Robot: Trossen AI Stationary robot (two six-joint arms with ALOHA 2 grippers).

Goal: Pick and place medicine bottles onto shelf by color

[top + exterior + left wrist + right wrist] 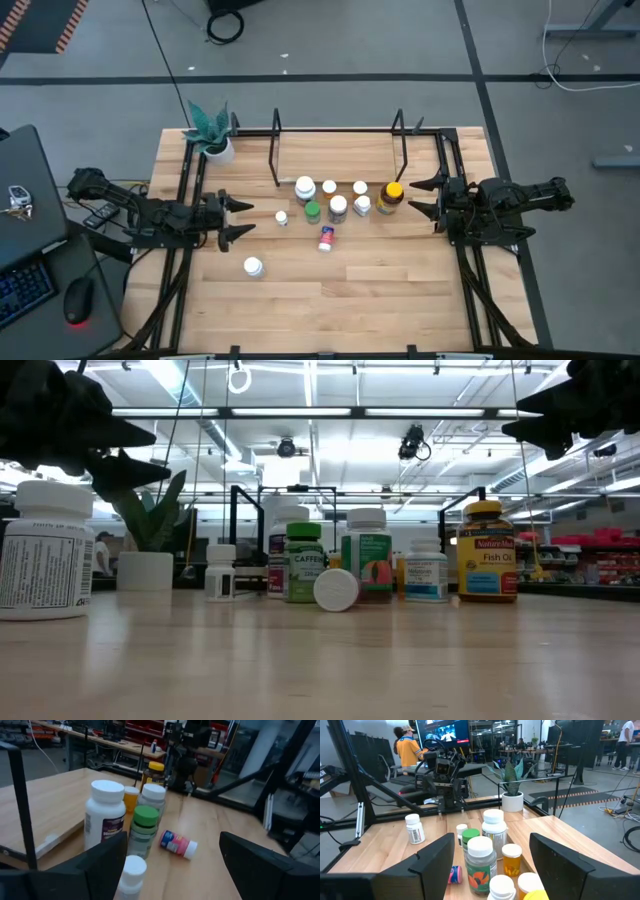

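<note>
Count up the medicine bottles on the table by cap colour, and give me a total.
White-capped bottles, standing: 7
Red-and-blue bottle, white cap, lying on its side: 1
Green-capped bottle: 1
Yellow-capped fish oil bottle: 1
Total: 10

**Tabletop and what stands on it**

The pale wooden tabletop (380, 290) carries a cluster of medicine bottles (338, 207) near its middle, just in front of the shelf (335, 150) of thin black rods at the far edge. An amber bottle with a yellow cap (391, 197) stands at the cluster's right end. A red-blue labelled bottle (326, 238) lies on its side. One white bottle (253, 266) sits apart toward the near-left. A potted plant (214, 135) occupies the far-left corner.
</note>
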